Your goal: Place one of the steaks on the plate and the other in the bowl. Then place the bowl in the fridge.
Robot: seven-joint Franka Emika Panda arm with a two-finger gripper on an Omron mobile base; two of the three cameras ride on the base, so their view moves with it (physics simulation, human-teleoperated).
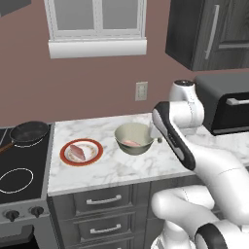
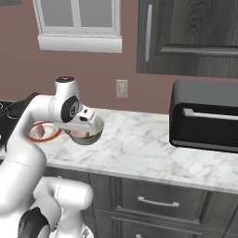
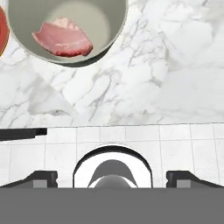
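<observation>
On the marble worktop (image 1: 121, 168) the plate (image 1: 81, 152) lies near the left edge, beside the stove (image 1: 19, 175), with one steak (image 1: 77, 152) lying on it. Just to the right of the plate stands the bowl (image 1: 133, 138), toward the middle of the worktop's depth; the other steak (image 1: 130, 143) lies inside it, flat on the bottom. In the hand view the bowl (image 3: 65, 30) sits at the top left with this steak (image 3: 63, 38) plainly inside, and bare marble spreads below and to the right of it.

The arm's hand hangs over the worktop just to the right of the bowl, above its rim. The gripper (image 3: 112, 177) holds nothing: its jaws stand wide apart, one dark tip at each side of the hand view's bottom, with the worktop's front edge and the pale floor tiles seen between them.

A black frying pan (image 1: 28, 132) rests on the stove's back right. A dark toaster oven (image 2: 204, 116) stands at the worktop's right end, against the wall.
</observation>
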